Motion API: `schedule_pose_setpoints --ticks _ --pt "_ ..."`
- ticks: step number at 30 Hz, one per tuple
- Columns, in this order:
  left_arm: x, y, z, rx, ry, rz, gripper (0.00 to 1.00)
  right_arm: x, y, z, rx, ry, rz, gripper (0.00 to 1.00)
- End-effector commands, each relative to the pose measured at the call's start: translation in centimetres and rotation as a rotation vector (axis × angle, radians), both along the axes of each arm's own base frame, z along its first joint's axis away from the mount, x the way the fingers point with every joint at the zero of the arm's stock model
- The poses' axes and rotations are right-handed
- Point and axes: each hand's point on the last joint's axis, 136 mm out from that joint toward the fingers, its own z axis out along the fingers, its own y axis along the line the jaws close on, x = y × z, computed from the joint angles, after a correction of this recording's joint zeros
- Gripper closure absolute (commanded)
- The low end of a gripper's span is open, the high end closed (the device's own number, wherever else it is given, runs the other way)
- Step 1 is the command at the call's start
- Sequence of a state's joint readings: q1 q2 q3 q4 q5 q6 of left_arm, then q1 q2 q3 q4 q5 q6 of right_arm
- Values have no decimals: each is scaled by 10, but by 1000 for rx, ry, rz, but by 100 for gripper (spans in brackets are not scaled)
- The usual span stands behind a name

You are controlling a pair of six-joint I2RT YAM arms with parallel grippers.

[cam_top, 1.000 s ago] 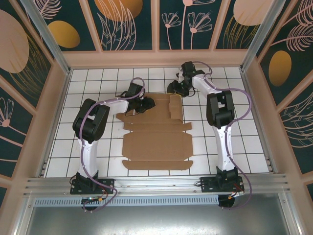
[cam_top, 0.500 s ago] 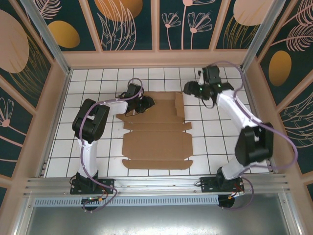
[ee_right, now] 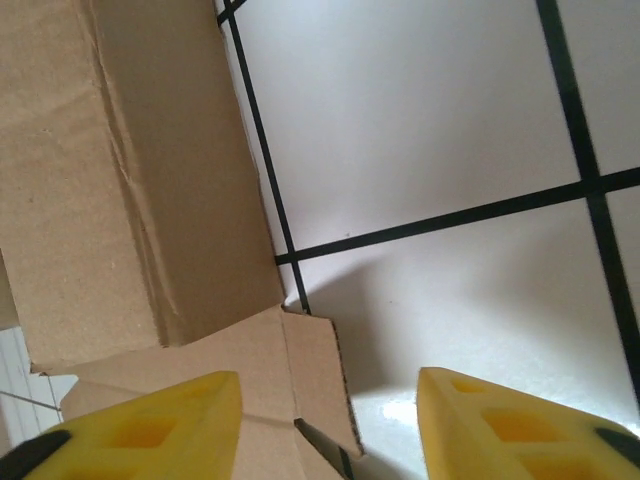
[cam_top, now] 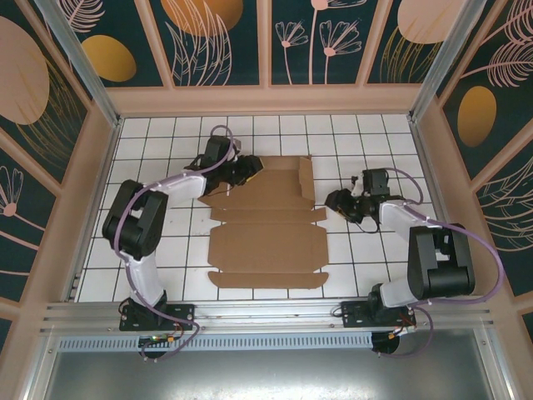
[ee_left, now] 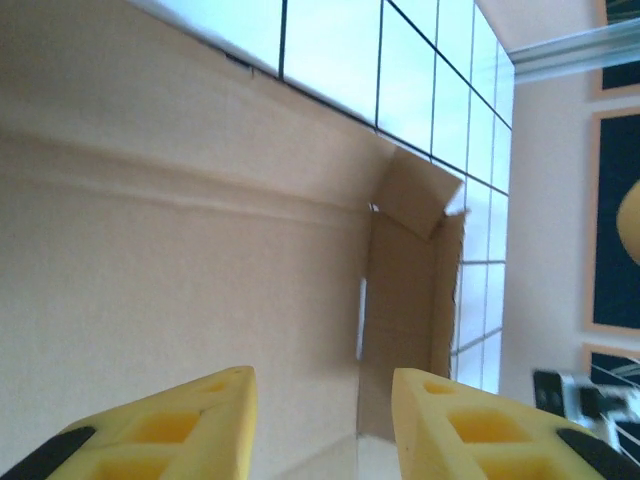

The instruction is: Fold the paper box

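The paper box (cam_top: 266, 242) lies as a brown cardboard blank, mostly flat, on the white tiled floor. Its far right flap (cam_top: 306, 177) stands up, seen as an upright panel (ee_left: 405, 290) in the left wrist view. My left gripper (cam_top: 244, 172) hovers over the blank's far left part, its yellow fingers (ee_left: 170, 425) apart above bare cardboard (ee_left: 180, 250). My right gripper (cam_top: 333, 202) sits low beside the blank's right edge, open. A small side tab (ee_right: 315, 370) pokes between its fingers (ee_right: 520, 425) without being pinched.
Pink frame walls (cam_top: 266, 100) ring the tiled floor (cam_top: 391, 150). An aluminium rail (cam_top: 266, 312) runs along the near edge by the arm bases. Bare tiles lie to the right, left and behind the blank.
My right arm swung from the far right corner toward the near side, down to the blank's right edge, its jaws narrowing a little. My left gripper rose a little.
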State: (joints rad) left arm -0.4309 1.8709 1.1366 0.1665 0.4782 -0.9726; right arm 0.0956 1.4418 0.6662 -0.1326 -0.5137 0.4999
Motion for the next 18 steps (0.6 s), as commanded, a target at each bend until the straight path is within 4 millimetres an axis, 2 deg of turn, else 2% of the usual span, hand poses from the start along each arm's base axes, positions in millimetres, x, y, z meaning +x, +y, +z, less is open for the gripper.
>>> schedule_pose_setpoints --ticks 1,3,8,12,18 --pt "-35 8 -29 -27 113 -13 60 2 13 11 108 -68 39 57" --pt "-54 15 -45 -6 146 -17 60 -4 14 6 114 -59 44 58" --pt "-77 24 -68 25 192 -26 60 -17 13 -13 95 -21 47 61" --pt "-83 29 -81 50 216 -20 60 -26 5 -34 36 25 21 65" --pt "-92 35 -106 88 264 -17 61 -23 12 -43 76 44 39 72"
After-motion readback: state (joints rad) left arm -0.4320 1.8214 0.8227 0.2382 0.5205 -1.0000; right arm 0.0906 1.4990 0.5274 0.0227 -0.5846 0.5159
